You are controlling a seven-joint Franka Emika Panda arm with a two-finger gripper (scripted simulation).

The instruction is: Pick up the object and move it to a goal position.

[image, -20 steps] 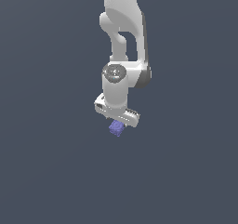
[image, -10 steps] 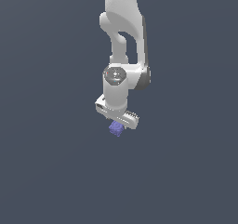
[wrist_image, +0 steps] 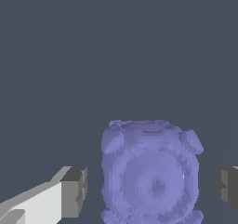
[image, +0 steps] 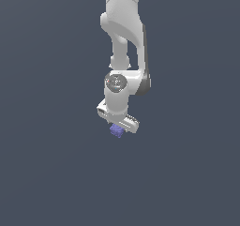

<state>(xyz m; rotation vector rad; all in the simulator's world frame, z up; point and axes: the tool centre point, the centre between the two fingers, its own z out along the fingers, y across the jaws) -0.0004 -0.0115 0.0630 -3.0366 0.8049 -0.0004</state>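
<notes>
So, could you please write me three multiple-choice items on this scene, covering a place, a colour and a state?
1. Where is the object?
A. Between the gripper's fingers
B. Far off to the exterior view's left
C. On top of the arm

2. What colour is the object?
A. Red
B. Purple-blue
C. Green

3. How do the fingers stand?
A. Shut tight on nothing
B. Out of view
C. Apart, with a gap on each side of the object

Answers:
1 A: in the wrist view the object sits inside the gripper.
2 B: both views show it periwinkle.
3 C: the wrist view shows background between each of the fingers and the object.
</notes>
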